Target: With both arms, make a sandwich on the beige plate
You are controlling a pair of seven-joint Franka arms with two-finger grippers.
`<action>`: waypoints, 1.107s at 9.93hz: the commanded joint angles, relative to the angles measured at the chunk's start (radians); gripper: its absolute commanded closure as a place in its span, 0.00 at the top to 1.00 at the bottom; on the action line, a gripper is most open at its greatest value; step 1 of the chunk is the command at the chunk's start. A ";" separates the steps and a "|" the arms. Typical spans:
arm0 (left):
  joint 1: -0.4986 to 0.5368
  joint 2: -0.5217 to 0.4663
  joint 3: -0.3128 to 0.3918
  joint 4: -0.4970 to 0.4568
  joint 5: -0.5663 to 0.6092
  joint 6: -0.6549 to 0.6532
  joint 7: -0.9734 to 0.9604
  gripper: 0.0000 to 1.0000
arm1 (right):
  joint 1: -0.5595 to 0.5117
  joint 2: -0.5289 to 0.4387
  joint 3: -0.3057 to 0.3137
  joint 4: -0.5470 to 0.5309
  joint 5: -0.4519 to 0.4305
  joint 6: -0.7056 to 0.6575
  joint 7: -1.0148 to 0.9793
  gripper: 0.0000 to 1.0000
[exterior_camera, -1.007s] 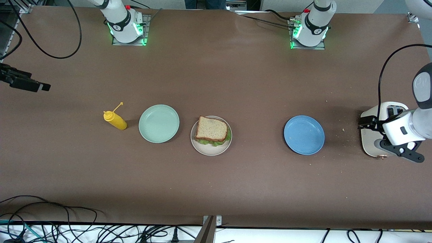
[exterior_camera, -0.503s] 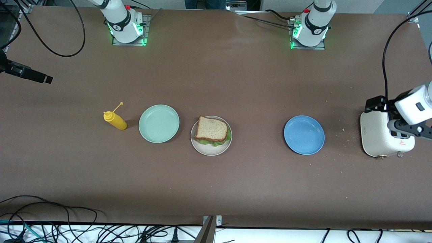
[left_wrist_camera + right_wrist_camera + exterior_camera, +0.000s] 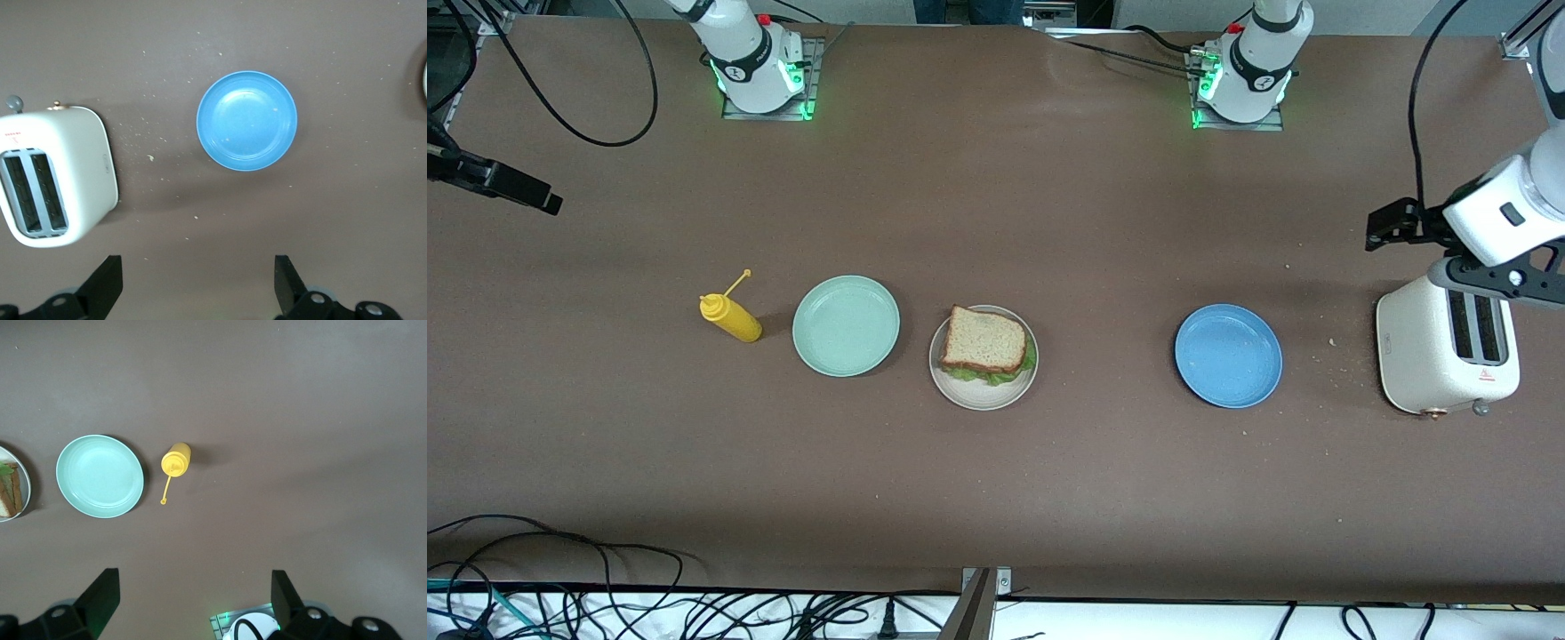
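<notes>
Sandwich (image 3: pixel 985 342) sitting complete on the beige plate (image 3: pixel 983 397), mid-desk: top bread slice square on, green lettuce (image 3: pixel 996 376) ruffling out along the edge nearer the front camera. Plate resting on the brown desk (image 3: pixel 996 498) between the mint-green plate (image 3: pixel 846 325) and the blue plate (image 3: pixel 1228 356), close beside the mint one, well apart from the blue one. Both of those plates bare. Yellow squeeze bottle (image 3: pixel 730 317) lying just beside the mint-green plate, toward the right arm's end, cap strap sticking out.

Left gripper (image 3: pixel 199 283) up in the air at the left arm's end of the desk, over bare desk by the white toaster (image 3: pixel 1447 355), fingers (image 3: pixel 107 280) spread wide, nothing between them. From the left wrist view, toaster and blue plate both below, crumbs scattered on the desk around them, two empty toaster slots facing up.

Right gripper (image 3: pixel 193 600) high at the right arm's end, showing only at the edge of the front view, fingers (image 3: pixel 103 590) wide apart too, holding nothing. Below it in the right wrist view: mint-green plate, yellow bottle, and a sliver of the sandwich plate at the frame edge.

Both grippers well away from the sandwich, touching nothing.
</notes>
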 commanded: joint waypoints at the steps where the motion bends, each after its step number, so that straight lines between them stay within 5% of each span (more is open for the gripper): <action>1: 0.005 -0.023 -0.022 0.013 -0.022 -0.028 -0.041 1.00 | -0.093 -0.079 0.108 -0.109 -0.023 0.068 -0.002 1.00; 5: 0.017 -0.020 -0.005 0.079 -0.022 -0.069 -0.030 1.00 | -0.161 -0.175 0.172 -0.247 -0.022 0.155 0.050 1.00; 11: 0.055 -0.008 -0.005 0.099 -0.053 -0.069 0.031 1.00 | -0.150 -0.185 0.188 -0.243 -0.023 0.139 0.026 1.00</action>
